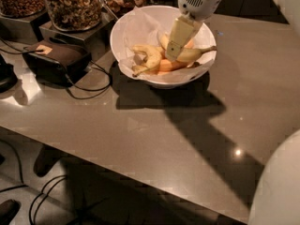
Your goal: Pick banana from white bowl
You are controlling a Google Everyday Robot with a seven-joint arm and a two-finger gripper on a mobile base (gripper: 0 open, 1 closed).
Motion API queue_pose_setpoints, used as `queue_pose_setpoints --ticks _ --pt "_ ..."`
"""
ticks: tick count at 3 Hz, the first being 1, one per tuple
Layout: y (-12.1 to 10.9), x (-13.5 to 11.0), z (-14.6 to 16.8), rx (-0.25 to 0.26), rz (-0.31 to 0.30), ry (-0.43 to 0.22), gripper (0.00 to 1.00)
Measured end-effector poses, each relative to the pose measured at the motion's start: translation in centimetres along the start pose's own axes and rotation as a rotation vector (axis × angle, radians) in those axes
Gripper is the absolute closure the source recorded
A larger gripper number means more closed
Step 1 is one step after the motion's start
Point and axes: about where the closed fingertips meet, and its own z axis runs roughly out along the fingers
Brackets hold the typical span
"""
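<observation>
In the camera view the gripper (172,54) reaches down into the white bowl (164,82) at the far side of the table; I cannot tell whether it is open or closed. Its tip meets the left end of the banana (193,54). The banana lies left to right with its stem pointing right, so the grasp probably belongs slightly further right.
</observation>
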Motion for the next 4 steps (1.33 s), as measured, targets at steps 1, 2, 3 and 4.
queue_pose_setpoints --ticks 1,2,3,4 --pt "-0.6 -0.2 0.3 -0.003 0.012 -0.001 0.4" --pt "-1.2 -0.1 0.9 -0.003 0.028 0.007 0.42" --pt "-1.7 0.0 1.6 -0.004 0.039 0.018 0.43" --pt "-2.1 0.0 2.5 -0.006 0.045 0.035 0.42"
